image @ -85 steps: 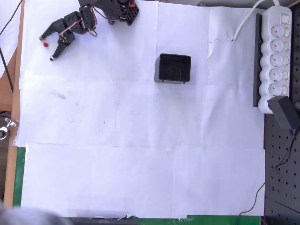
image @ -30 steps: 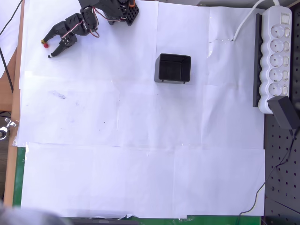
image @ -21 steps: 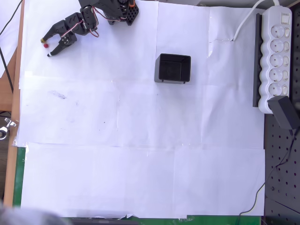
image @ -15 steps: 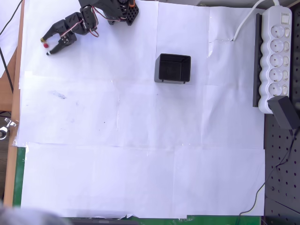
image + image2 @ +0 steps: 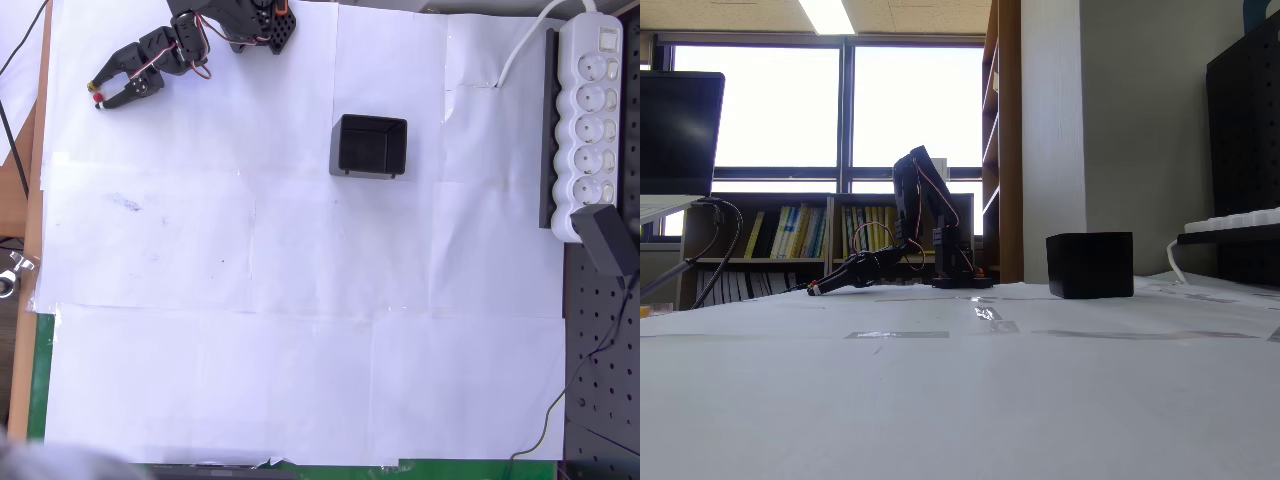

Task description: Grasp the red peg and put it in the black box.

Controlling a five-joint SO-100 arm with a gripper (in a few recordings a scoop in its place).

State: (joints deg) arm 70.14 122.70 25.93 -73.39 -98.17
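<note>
The red peg (image 5: 97,97) is a tiny dark-red dot on the white paper at the far upper left of the overhead view. My gripper (image 5: 95,96) reaches left from the black arm, and its two fingers sit close on either side of the peg, pinching it low over the paper. In the fixed view the gripper (image 5: 816,290) points left, down near the table surface. The black box (image 5: 370,146) stands upright with its hollow facing up, well to the right of the gripper, and it shows again as the black box (image 5: 1090,265) in the fixed view.
The arm's base (image 5: 262,24) is fixed at the top edge. A white power strip (image 5: 589,120) and a black adapter (image 5: 608,240) lie along the right side. The table's wooden edge (image 5: 33,200) runs just left of the gripper.
The gripper has stayed nearly in place, its lower finger swinging left and up toward the peg, and its fingers have narrowed from wide apart to closing on the peg. The box has stayed put.
</note>
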